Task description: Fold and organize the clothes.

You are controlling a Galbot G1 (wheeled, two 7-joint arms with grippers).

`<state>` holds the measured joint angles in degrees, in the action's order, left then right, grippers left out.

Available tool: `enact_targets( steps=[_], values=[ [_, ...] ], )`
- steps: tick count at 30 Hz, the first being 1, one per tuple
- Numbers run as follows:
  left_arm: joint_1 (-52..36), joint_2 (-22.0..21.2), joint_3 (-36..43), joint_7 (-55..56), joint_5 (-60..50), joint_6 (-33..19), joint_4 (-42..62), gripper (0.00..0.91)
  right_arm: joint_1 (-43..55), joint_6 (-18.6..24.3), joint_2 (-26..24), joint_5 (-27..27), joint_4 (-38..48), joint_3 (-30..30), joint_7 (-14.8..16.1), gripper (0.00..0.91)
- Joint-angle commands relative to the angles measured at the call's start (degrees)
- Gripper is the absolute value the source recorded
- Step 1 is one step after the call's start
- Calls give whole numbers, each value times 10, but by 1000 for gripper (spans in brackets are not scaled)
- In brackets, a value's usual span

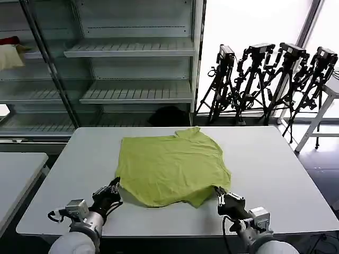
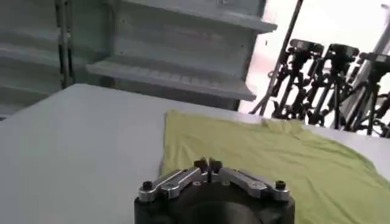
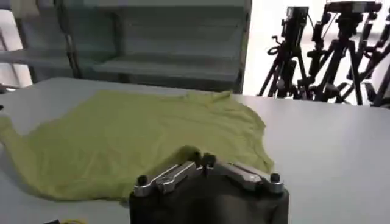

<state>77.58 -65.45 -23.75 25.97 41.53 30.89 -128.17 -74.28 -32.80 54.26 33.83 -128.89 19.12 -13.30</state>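
Left gripper (image 1: 113, 186): fingertips drawn together, meeting at the near left hem corner of the lime-green shirt (image 1: 172, 166); whether any fabric is caught between them cannot be told. Right gripper (image 1: 219, 191): fingertips likewise drawn together, at the near shoulder, hold on the cloth equally unclear. The shirt lies spread nearly flat at the centre of the white table (image 1: 275, 174), collar at 3 o'clock, hem at 9 o'clock, with a small turned-under lump at about 5 o'clock. Step in hand, as judged: moving the shirt's raised near edge by a hem corner and a shoulder. The next move calls for opening the left gripper and letting its corner down on the table near the robot. Metal shelving (image 1: 132, 50) and tripods (image 1: 265, 79) stand beyond.
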Motion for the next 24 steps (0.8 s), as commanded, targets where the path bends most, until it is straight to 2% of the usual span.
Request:
enact_targets(
  steps=[1,5,8,9,10,11,12,16,21,24],
  values=[
    [-124,-18,19,58,8,11,69,0,114,-3,-8,5,85,-7,67,0],
    [-133,-26,19,62,0,10,88,0,160,-3,5,-3,123,-27,66,0],
    [-116,-16,11,39,-7,11,73,10,151,-3,2,-5,122,-28,71,0],
    [-111,-12,8,36,-8,12,72,20,147,-2,2,-5,120,-28,72,0],
    [-106,-7,6,25,-9,16,68,91,144,-2,1,-6,117,-28,73,0],
    [-102,-4,4,20,-12,20,64,665,137,-2,2,-6,112,-28,73,0],
    [-100,-3,4,18,-13,21,62,907,134,-2,3,-7,109,-28,73,0],
    [-65,5,1,-14,-29,22,40,907,116,-2,7,-9,92,-30,68,0],
    [69,15,-4,-38,-94,22,-24,907,63,-1,0,-10,44,-18,64,0],
    [130,2,-8,-33,-123,21,-33,907,32,1,0,-10,19,-7,65,0]
  ],
)
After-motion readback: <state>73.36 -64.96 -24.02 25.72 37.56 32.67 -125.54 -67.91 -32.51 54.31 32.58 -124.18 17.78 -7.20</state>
